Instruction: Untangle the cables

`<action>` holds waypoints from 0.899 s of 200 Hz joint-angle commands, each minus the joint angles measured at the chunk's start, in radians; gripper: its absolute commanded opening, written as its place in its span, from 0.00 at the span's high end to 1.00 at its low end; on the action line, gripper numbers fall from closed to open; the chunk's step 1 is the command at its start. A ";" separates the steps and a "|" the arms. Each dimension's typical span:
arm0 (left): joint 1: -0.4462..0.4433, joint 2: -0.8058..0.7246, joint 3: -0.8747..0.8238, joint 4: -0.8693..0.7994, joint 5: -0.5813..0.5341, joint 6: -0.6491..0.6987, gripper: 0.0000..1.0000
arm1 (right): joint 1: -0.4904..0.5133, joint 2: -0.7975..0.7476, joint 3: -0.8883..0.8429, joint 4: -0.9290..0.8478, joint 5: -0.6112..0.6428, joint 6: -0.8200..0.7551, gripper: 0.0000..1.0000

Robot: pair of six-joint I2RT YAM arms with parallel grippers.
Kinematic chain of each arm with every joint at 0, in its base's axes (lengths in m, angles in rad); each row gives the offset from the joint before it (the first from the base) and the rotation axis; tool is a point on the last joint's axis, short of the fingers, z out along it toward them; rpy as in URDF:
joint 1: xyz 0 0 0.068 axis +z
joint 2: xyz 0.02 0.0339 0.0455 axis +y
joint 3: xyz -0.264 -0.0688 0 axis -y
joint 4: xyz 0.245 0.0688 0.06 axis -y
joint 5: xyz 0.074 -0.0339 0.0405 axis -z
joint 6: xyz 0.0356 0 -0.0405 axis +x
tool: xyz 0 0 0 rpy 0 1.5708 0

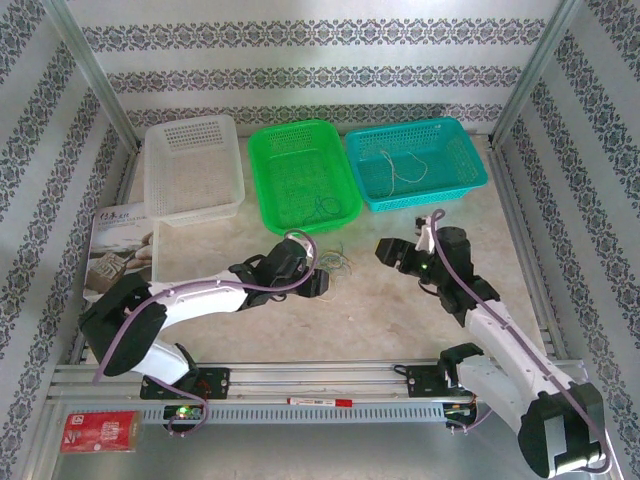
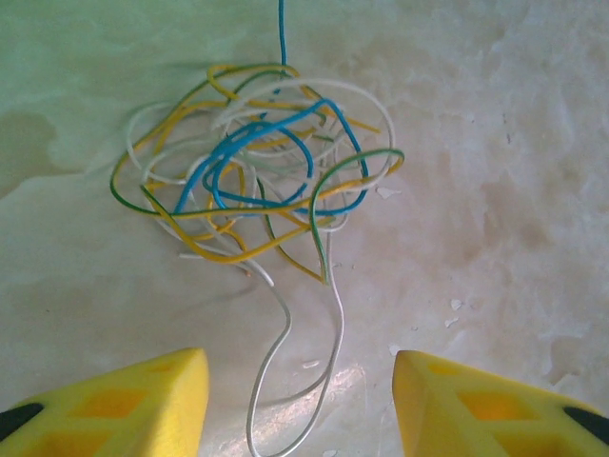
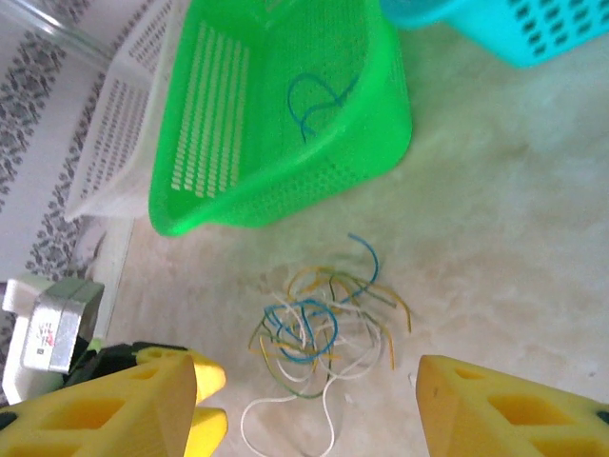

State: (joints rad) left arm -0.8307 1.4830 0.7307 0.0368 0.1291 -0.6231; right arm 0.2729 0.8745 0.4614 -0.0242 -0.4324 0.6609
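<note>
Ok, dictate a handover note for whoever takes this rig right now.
Left claw: open, a white loop of the tangle between its fingers.
Right claw: open, holding nothing, facing the tangle.
Done: one blue cable lies in the green basket, one pale cable in the teal basket.
Left to do: pull the remaining cables out of the tangle, likely one at a time.

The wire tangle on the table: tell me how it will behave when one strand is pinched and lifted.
Probably floppy: the wire tangle lies in loose curls flat on the table. Likely very light, since every strand is thin. Lifting the trailing white strand may well drag the whole clump along, because the coloured loops cross through each other.
</note>
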 commanded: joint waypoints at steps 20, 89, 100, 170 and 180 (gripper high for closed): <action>-0.033 0.053 0.029 -0.040 -0.048 0.026 0.50 | 0.052 0.029 -0.039 0.081 0.038 0.025 0.38; -0.044 0.148 0.069 -0.015 -0.025 0.042 0.81 | 0.087 0.038 -0.043 0.090 0.052 0.033 0.38; -0.044 0.134 0.088 -0.036 -0.023 0.053 0.95 | 0.093 0.036 -0.043 0.090 0.053 0.035 0.38; -0.030 -0.099 0.259 -0.202 0.039 0.127 1.00 | 0.113 0.021 -0.004 0.091 0.048 0.042 0.38; -0.020 -0.121 0.262 -0.194 0.048 0.125 1.00 | 0.118 0.022 0.009 0.093 0.046 0.042 0.38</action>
State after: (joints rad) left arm -0.8623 1.4193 0.9604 -0.0952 0.1425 -0.5362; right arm 0.3763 0.9096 0.4294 0.0429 -0.3904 0.6868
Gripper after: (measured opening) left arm 0.047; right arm 0.622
